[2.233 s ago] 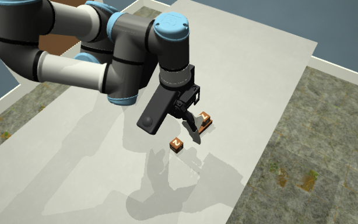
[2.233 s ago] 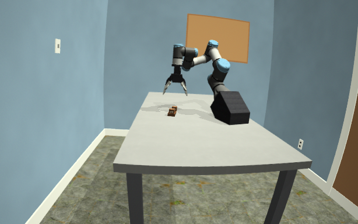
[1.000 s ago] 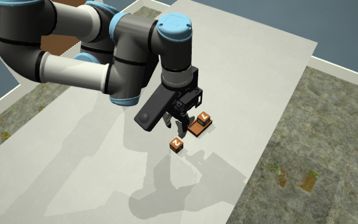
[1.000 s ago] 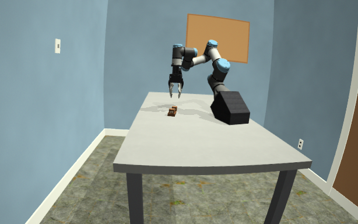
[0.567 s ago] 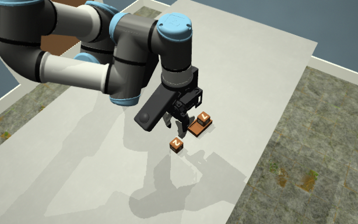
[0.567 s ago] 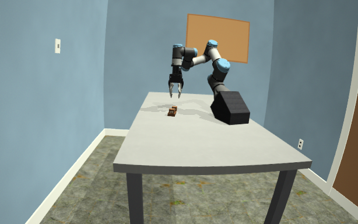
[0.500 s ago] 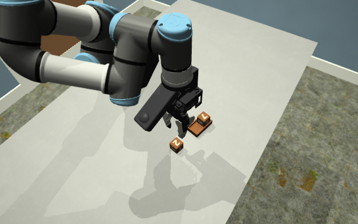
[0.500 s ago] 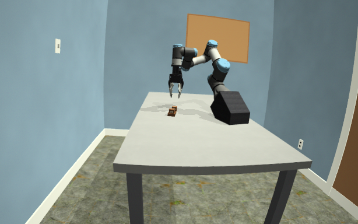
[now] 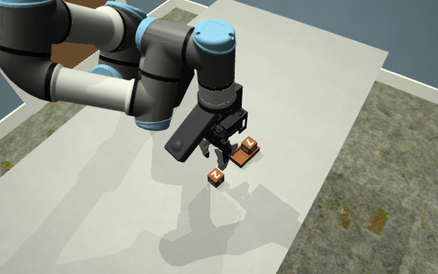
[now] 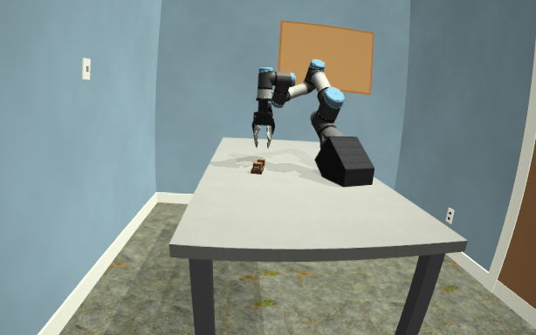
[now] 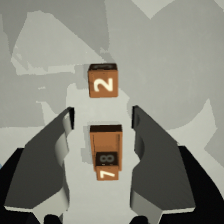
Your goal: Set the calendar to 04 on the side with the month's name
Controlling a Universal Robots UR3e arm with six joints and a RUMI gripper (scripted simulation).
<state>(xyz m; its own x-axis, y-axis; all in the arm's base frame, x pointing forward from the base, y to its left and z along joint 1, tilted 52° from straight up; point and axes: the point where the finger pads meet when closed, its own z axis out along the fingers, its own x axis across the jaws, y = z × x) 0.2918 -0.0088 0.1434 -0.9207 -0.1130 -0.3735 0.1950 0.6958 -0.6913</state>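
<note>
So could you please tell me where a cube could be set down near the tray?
The tray's near half is bare beside the cube showing 7. Table lies bare beyond the tray. It is crowded between tray and cube showing 2, under the end effector.

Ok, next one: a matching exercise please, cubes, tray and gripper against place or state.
1. cube showing 2
2. cube showing 7
3. calendar tray
4. gripper

a. sits in the tray
b. above the table, fingers apart, holding nothing
c. on the table, outside the tray
d. has one slot vacant

Pairs: 1-c, 2-a, 3-d, 4-b
</note>
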